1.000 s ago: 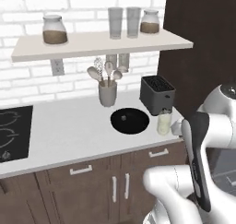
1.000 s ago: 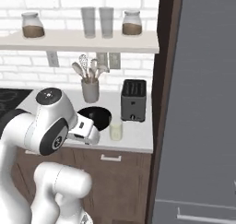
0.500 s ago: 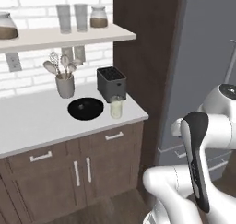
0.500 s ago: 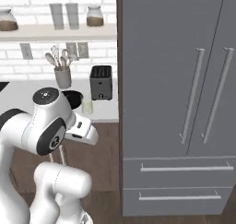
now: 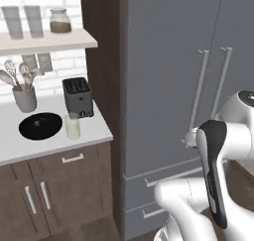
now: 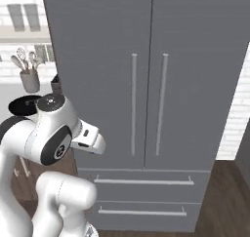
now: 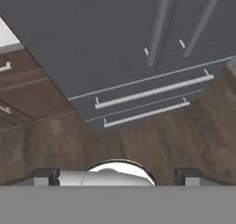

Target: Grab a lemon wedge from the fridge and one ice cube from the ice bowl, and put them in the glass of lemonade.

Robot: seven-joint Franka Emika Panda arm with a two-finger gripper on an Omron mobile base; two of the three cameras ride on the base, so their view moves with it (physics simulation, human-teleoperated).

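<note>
Going left to right in the left base view: the utensil cup (image 5: 25, 97) stands at the back of the table (image 5: 94, 131). In front of it lies the black ice bowl (image 5: 40, 126), with the glass of lemonade (image 5: 73, 127) just beside the bowl on its right and the toaster (image 5: 78, 96) behind the glass. Right of the table's end rises the fridge (image 5: 163, 61), both doors closed, its two long vertical handles (image 5: 198, 93) side by side at the seam, two drawers below.

The lemon wedge cannot be seen; with the doors shut it is presumably inside the fridge.

In the hand view the claw (image 7: 118, 174) has its two dark tips far apart at the bottom corners, wide open and empty. It looks down at the wooden floor (image 7: 152, 140) and the foot of the fridge, with the two drawer handles (image 7: 152, 91) running across ahead of it and the lower ends of the door handles above those.

What the coming move seems to turn on is this: the door handles lie ahead of and above the claw, and their long axis is vertical. The claw is aimed low, at drawer height, so it would likely need to lift and straddle one upright bar with its tips on either side.
</note>
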